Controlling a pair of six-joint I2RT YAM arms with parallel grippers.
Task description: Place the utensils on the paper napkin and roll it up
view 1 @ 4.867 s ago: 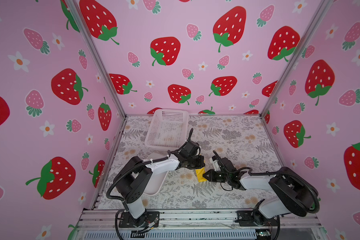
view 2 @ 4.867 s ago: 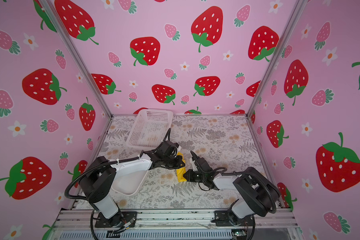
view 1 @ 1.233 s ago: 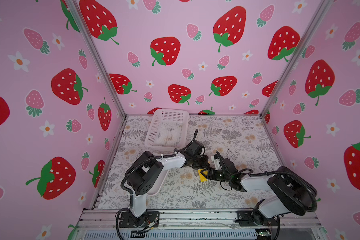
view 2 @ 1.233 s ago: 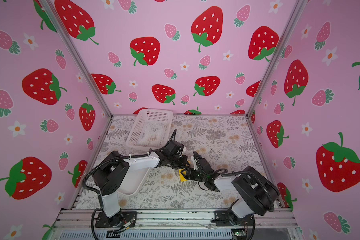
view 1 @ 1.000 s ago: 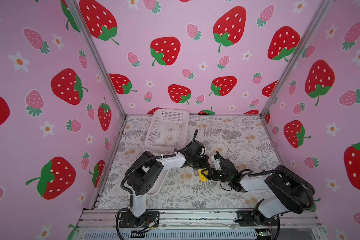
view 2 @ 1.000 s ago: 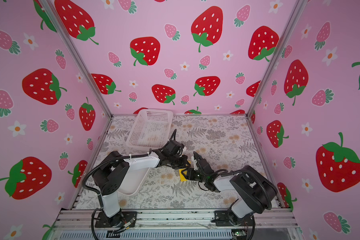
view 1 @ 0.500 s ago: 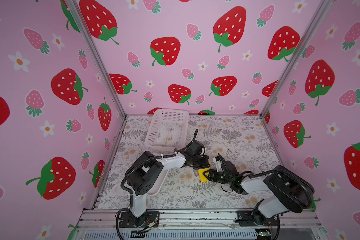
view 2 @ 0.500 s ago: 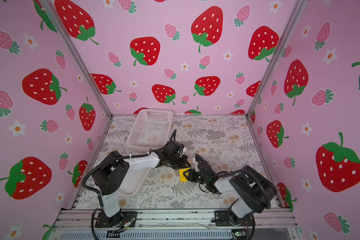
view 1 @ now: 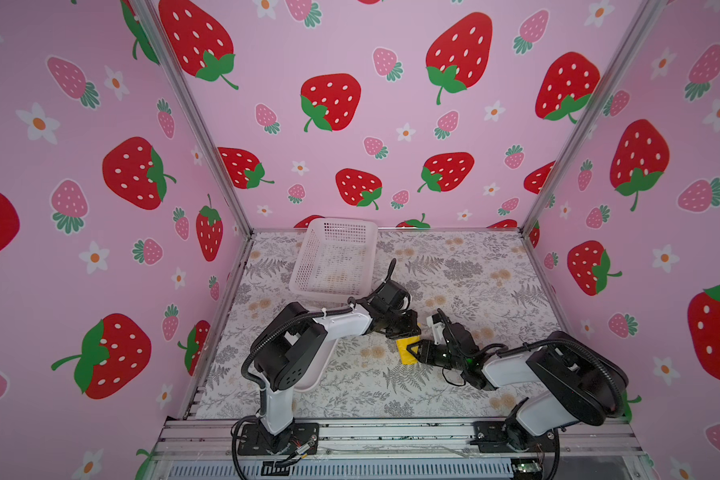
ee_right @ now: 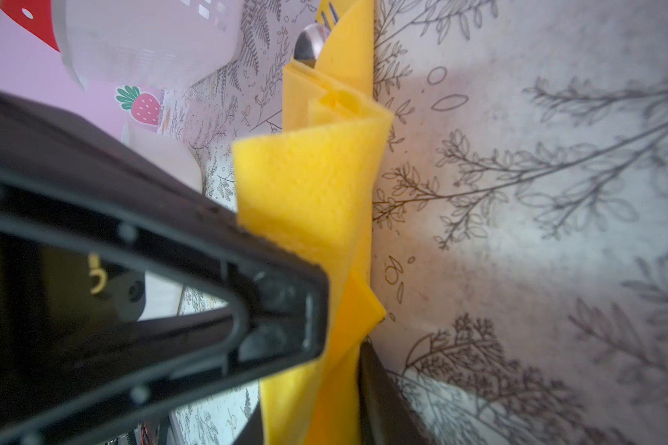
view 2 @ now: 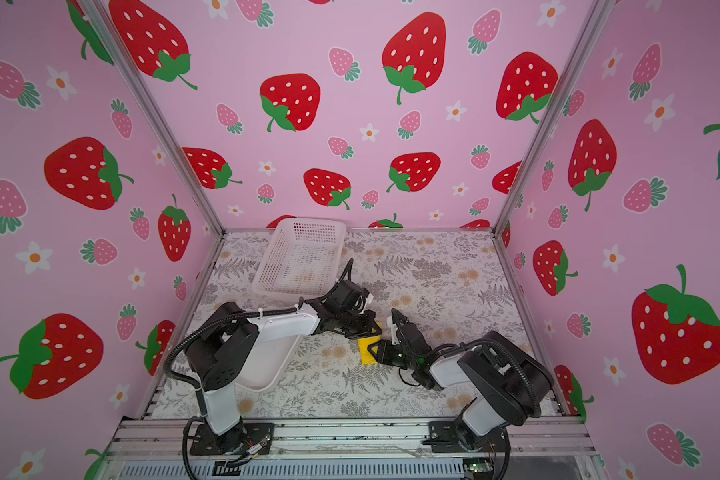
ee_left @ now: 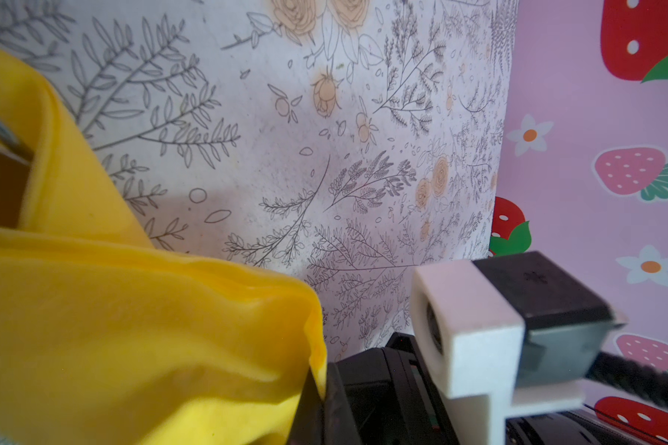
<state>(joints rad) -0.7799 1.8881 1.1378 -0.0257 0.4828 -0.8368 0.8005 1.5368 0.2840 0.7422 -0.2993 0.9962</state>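
The wrist of the left arm (view 1: 341, 322) covers the far part of the paper napkin (view 1: 406, 353) mid-table, with a white basket (view 1: 333, 257) behind and a white tray (view 2: 267, 370) under that arm. The roll runs front to back, utensils (ee_right: 309, 42) poking from its far end. The right gripper (view 1: 417, 351) clamps the near end; the left gripper (view 1: 410, 329) is closed, its hold unclear.

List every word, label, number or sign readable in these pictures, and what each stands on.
Readable text: none.
Yellow mark on the frame of the right pincer: blurred, unreadable.
Strawberry walls, floral tablecloth, white basket, paper napkin: patterns only, no writing.
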